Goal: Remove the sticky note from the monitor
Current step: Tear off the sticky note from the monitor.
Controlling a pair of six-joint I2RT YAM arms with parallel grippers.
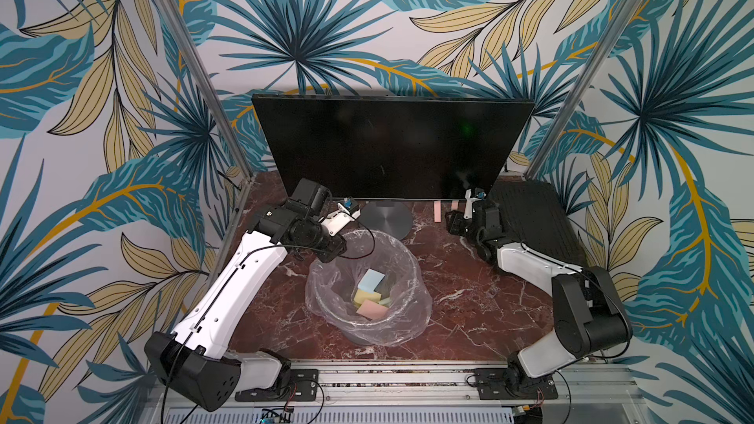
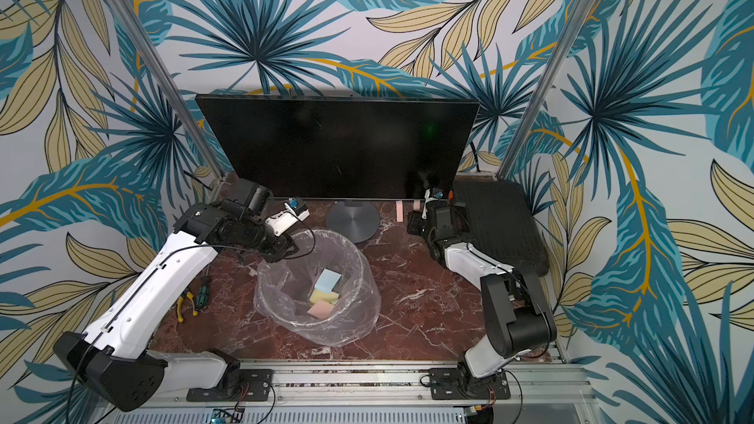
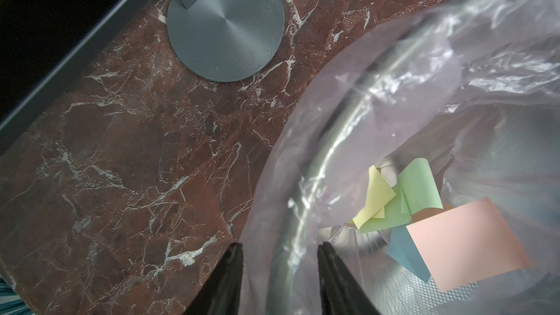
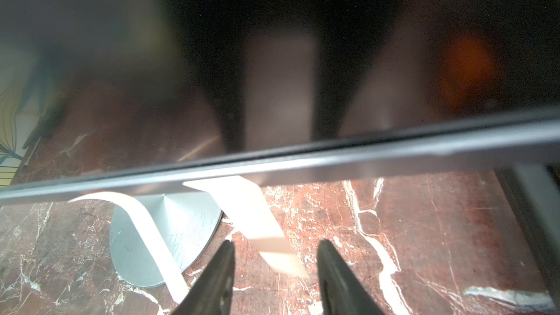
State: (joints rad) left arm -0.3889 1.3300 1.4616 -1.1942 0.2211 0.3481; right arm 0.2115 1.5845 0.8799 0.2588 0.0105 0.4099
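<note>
Two pale pink notes hang by their top edges from the monitor's [image 1: 387, 144] lower bezel, on the side of its round grey base [image 1: 385, 218] nearer your right arm. The note [image 4: 257, 225] farther from the base is a flat strip leaning out from the bezel, its free end blurred. The second note [image 4: 150, 237] curls away from the bezel in a bow.

Your right claw [image 4: 275, 245] sits just under the bezel with its jaws apart, one on each side of the first note's free end, a gap showing on both sides. Your left claw [image 3: 280, 248], in front of the monitor, hovers above the rim of a plastic-lined bin [image 1: 326, 295], jaws parted and holding nothing. Blue, yellow, green and pink slips [image 1: 373, 309] lie in the bin.

The table [image 1: 469, 312] is red-brown marble with white veins. A black ribbed case [image 1: 530, 218] lies beside the monitor's right end. Leaf-print walls [image 1: 326, 34] in teal and tan close in behind the monitor.
</note>
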